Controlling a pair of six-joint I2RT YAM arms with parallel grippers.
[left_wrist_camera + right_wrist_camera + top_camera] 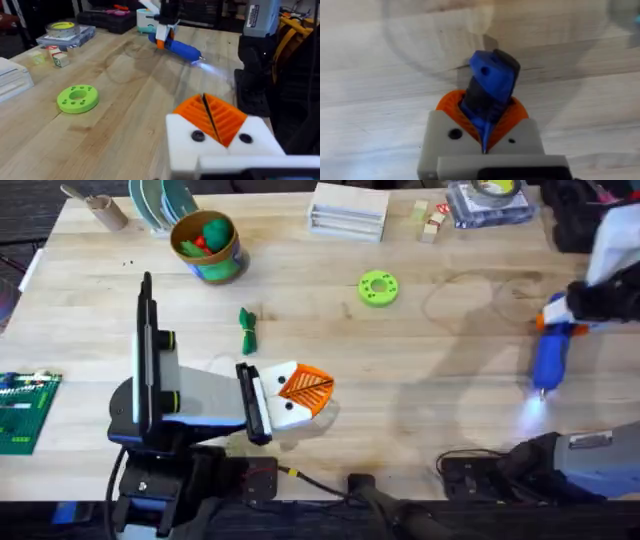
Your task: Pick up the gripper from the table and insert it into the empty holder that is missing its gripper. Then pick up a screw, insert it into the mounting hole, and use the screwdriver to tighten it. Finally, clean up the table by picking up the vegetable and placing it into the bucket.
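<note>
My left gripper (316,388) rests low over the table's front middle, shut, with nothing between its pads. Both its white holders (182,142) carry an orange ribbed gripper pad (231,120), pressed together along a thin seam. My right gripper (562,318) at the right side is shut on the blue screwdriver (549,358), also seen as the screwdriver (181,48) (489,82) in the wrist views. Its bit points at the table and throws a white glow. The green vegetable (248,329) lies on the table behind the left gripper. The yellow bucket (208,248) stands at the back left.
A lime-green disc (378,288) lies mid-table. At the back are a white box (348,210), small blocks (431,222), a tape roll on a case (490,195), plates (160,200) and a small cup of wooden utensils. A green board (24,412) lies at the left edge.
</note>
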